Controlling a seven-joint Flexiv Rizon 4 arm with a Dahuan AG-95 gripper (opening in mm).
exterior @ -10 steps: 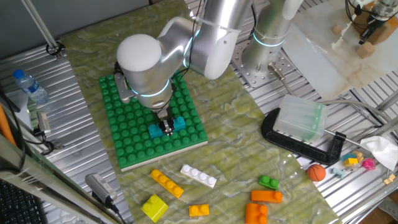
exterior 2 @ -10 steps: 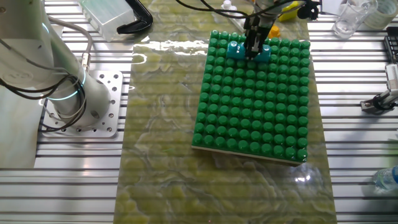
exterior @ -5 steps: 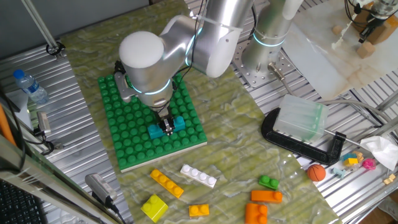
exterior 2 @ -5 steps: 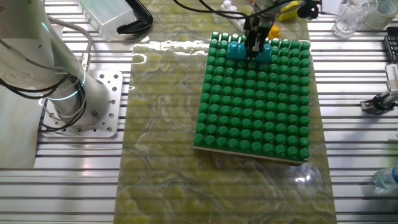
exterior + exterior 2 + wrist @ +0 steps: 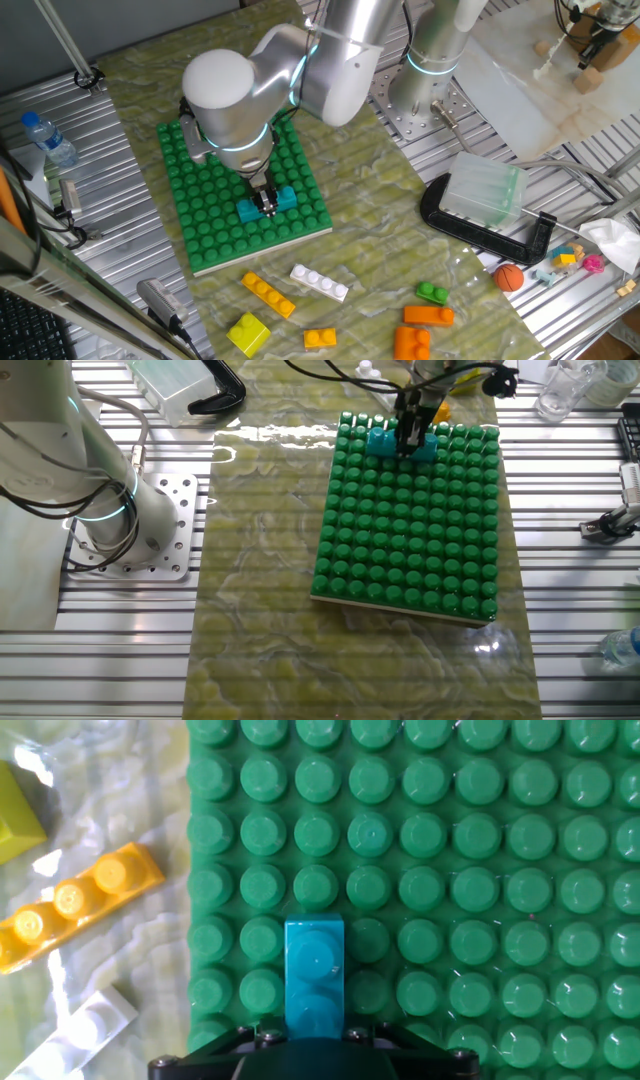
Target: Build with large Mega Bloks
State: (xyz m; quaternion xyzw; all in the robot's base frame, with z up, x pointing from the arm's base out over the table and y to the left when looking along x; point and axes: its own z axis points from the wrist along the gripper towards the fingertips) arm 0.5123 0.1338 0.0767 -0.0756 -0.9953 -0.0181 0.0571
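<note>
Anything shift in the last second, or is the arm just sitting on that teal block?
Hardly anything. The arm's big joint housing swung slightly toward the left of the one fixed view, while the gripper stayed closed around the teal block on the green baseplate. Block, baseplate and the loose bricks in front, like the white brick, have not moved.

- Teal brick [image 5: 266, 203]: we see it lying flat, studs up, near the baseplate's [image 5: 205, 225] loose-brick edge.
- Yellow four-stud brick [image 5: 268, 294], white brick [image 5: 319, 282]: flat beside that edge.
</note>
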